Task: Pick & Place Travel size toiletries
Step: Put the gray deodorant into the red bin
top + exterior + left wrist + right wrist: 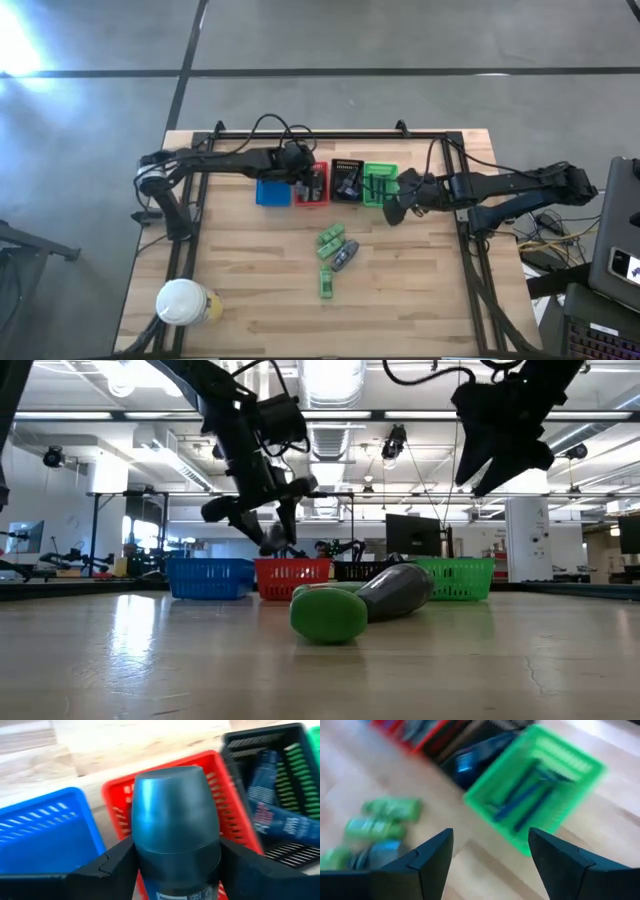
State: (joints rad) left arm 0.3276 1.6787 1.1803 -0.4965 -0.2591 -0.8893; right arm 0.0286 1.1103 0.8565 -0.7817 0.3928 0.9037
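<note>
left gripper point(175, 870) hangs over the red basket point(311, 187) at the far side of the table point(250, 270), its two dark fingers point(107, 867) opening around a grey-blue tube point(175, 825) whose rounded cap points forward; it is releasing that tube into the red basket. right gripper point(490, 855) hovers just right of the green basket point(380, 185), raised off the table, with its fingers point(427, 852) spread apart and nothing between them.

four small baskets stand in a row along the far edge: the blue basket point(272, 191) at the left, then red, then the black basket point(348, 180), then green at the right. dark blue tubes point(272, 805) lie in the black basket, and thin dark sticks point(527, 795) lie in the green one.

on the bare wood nearer the middle, a loose cluster of toiletries remains: bright green tubes point(331, 240) lying beside a grey tube point(346, 256), with another green tube point(326, 283) a little nearer. in the low view a green tube's end point(328, 614) and the grey tube point(400, 590) lie touching.

a white-lidded cup point(184, 302) stands at the near left corner.
</note>
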